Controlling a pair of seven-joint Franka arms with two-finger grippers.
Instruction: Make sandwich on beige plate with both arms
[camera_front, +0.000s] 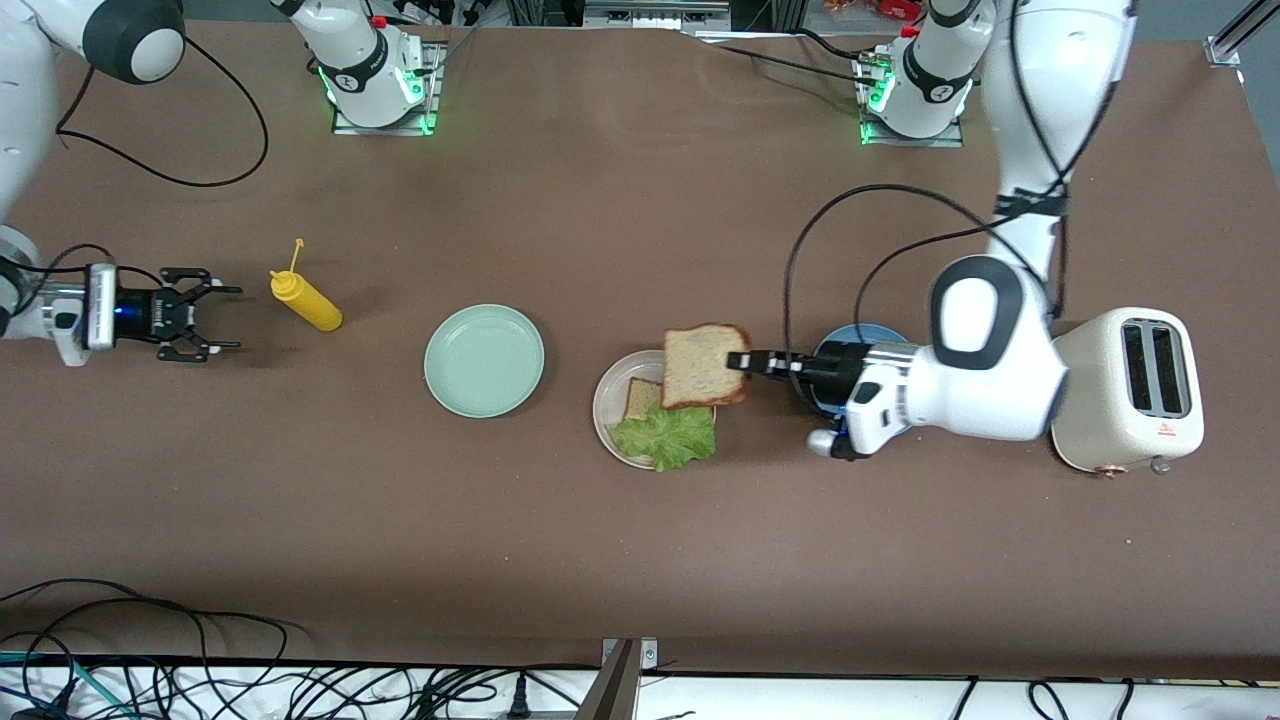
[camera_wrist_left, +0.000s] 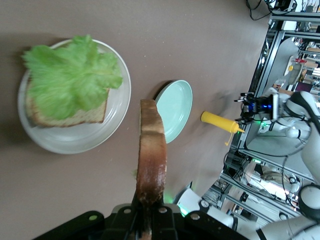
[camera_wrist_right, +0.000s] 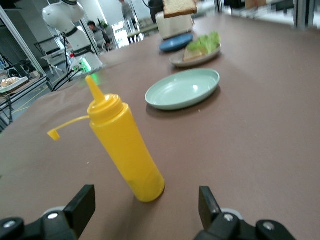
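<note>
Lettuce (camera_front: 667, 437) lying on bread on the beige plate (camera_front: 606, 407), my left gripper (camera_front: 741, 361) clamping a bread slice (camera_front: 703, 365) over it, right gripper (camera_front: 212, 316) waiting open-jawed beside the mustard bottle (camera_front: 307, 301).

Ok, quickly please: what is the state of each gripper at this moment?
Left gripper: closed on the top bread slice, held over the beige plate.
Right gripper: open, holding nothing, beside the yellow bottle.
</note>
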